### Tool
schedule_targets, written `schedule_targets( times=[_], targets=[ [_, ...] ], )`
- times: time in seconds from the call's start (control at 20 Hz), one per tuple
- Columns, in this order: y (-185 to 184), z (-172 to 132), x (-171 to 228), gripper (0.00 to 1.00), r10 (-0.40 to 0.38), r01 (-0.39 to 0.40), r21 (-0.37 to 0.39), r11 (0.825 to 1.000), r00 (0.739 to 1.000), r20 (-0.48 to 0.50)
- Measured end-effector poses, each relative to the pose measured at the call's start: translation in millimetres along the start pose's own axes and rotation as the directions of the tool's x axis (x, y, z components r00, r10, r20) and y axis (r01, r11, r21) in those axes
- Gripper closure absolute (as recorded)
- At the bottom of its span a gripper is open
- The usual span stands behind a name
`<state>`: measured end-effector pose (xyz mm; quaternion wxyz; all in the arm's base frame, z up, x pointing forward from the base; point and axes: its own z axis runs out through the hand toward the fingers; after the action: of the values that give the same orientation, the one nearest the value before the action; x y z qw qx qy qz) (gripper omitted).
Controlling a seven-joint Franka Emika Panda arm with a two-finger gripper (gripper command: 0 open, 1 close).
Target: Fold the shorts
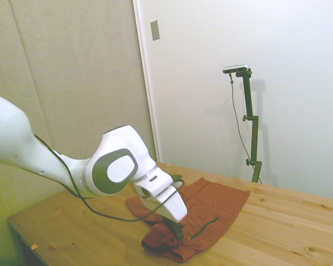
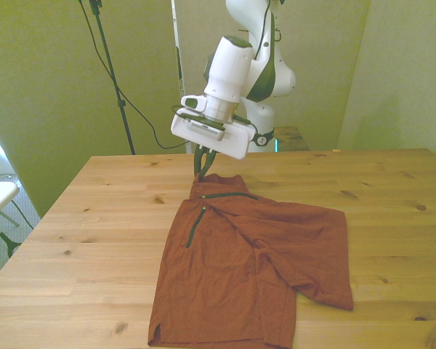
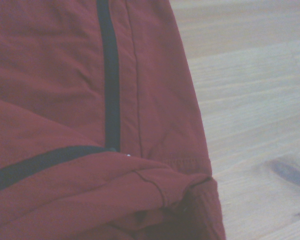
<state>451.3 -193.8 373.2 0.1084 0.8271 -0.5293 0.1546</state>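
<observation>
Soft rumpled rust shorts (image 2: 261,254), wood table (image 2: 94,218)

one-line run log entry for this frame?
phase: folding | gripper: shut on shorts waistband corner | shorts: one leg part-folded over the other | table: wooden

The arm (image 2: 236,54) is glossy white, built of rounded, bulging segments. Each joint carries a dark grey-green oval cap (image 1: 114,171), ringed by a paler band where the segments meet. A thin black cable (image 1: 72,185) runs loosely along the outside of the arm and loops down to the wrist. At the wrist sits a flat white rectangular block (image 2: 208,134), wider than the segment above it, with a row of small dark markings along its face. Below the block hang the gripper (image 2: 200,168) fingers, dark and slender. The base (image 2: 260,131), just behind the block in the front view, shows a small green light.
</observation>
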Motion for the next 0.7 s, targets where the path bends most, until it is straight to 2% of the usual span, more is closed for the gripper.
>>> schedule_targets(
  times=[0.25,0.55,0.7],
  targets=[
    [3,22,6,0.0,0.012,-0.012,-0.025,1.0,1.0,0.018],
    [9,22,13,0.0,0.026,-0.026,-0.024,0.999,1.0,0.014],
    [6,6,16,0.0,0.006,-0.006,-0.003,1.0,1.0,-0.016]
  ],
)
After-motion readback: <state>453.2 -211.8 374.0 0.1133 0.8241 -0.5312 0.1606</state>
